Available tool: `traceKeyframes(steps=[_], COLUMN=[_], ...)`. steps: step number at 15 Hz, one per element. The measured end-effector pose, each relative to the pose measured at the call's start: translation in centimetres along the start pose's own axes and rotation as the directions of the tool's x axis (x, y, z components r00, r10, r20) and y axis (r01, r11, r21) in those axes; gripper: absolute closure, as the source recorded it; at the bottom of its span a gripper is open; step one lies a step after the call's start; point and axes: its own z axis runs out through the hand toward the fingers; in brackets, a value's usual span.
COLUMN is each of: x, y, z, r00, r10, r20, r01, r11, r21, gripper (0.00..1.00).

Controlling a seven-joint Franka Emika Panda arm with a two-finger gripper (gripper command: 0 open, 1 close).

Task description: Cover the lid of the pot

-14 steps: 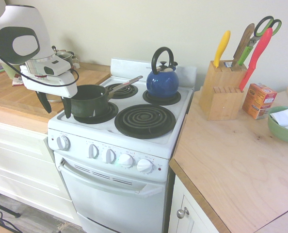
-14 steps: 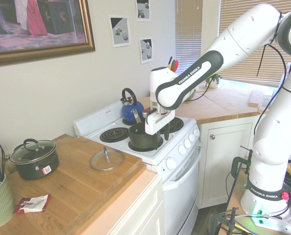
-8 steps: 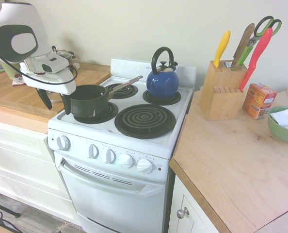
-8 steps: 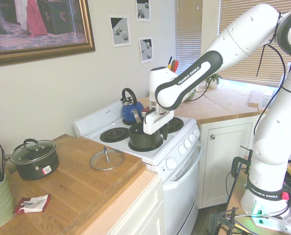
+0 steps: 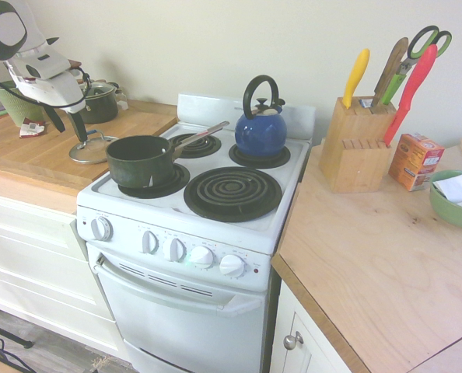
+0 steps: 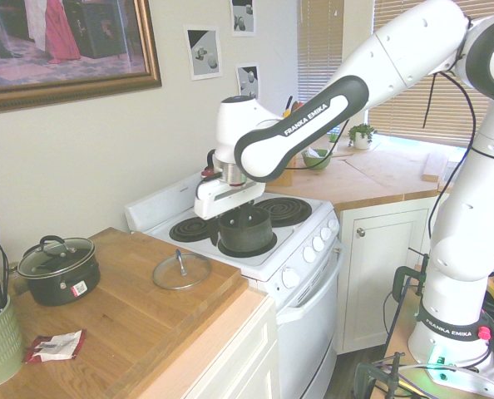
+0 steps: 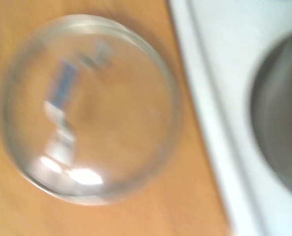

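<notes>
One saucepan sat uncovered on the stove's front left burner, its long silver handle pointing toward the back burners and the single blue kettle. One glass lid lay flat, knob up, on the wooden table just beside the stove. The gripper, fingers spread, hung just short of the lid, on its stove side. One lidded two-handled pot stood farther along the table.
</notes>
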Motion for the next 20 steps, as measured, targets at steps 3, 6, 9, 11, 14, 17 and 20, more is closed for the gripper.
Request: traceKeyframes(steps=[3, 6, 9, 11, 14, 17, 20], x=[-0.4, -0.2, 0.1, -0.1, -1.3, -1.8, -1.1], y=[-4.3, -7.5, -8.6, -8.4, -8.3, -8.3, -8.7], z=[1.8, 4.2, 5.4, 6.0, 6.9, 8.2, 9.2], r00=[0.987, 0.964, 0.929, 0.919, 0.922, 0.925, 0.921], r10=[0.157, 0.257, 0.354, 0.375, 0.371, 0.363, 0.371], r20=[-0.021, -0.062, -0.111, -0.123, -0.113, -0.112, -0.114], r01=[-0.157, -0.257, -0.358, -0.384, -0.381, -0.374, -0.383], r11=[0.987, 0.966, 0.934, 0.922, 0.92, 0.921, 0.917], r21=[0.02, 0.012, -0.018, -0.05, -0.087, -0.108, -0.114], gripper=[0.0, 0.0, 0.0, 0.0, 0.0, 0.0, 1.0])
